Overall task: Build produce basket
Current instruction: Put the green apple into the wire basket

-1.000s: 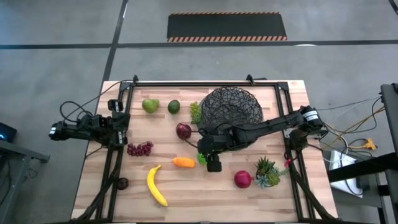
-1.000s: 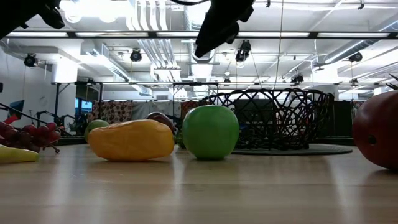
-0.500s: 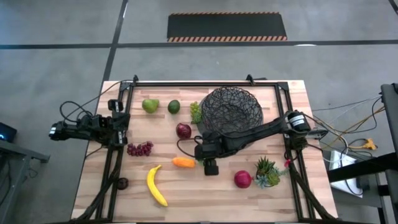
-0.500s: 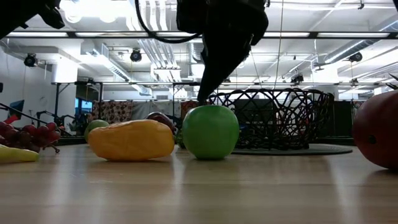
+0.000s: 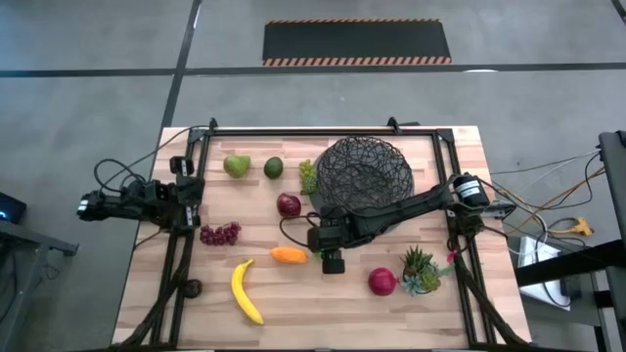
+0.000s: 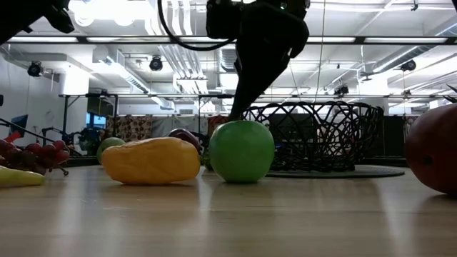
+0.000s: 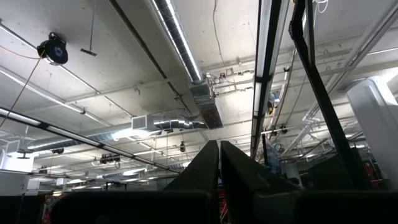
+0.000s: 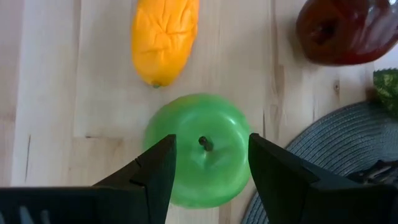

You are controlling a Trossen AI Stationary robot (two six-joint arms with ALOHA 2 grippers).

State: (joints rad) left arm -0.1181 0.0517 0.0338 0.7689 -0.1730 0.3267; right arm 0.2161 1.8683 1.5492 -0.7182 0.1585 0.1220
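Right claw (image 8: pixel 208 165) is hanging released, fingers straddling the green apple (image 8: pixel 199 148) at frame centre on the worktop (image 5: pixel 293 293), just beside the basket (image 5: pixel 364 171) base. Left claw (image 7: pixel 219 180) is sitting clenched, parked at the left edge. Risk: the round apple could be squirting out sideways into the orange piece (image 8: pixel 163 38) if the fingers are closing off-centre.

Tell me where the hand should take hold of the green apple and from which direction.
Grip the green apple across its widest middle, coming straight down from above. It sits upright with its stem up, and the right hand hangs open over it, a finger on either side. The orange piece lies apart, leaving room.
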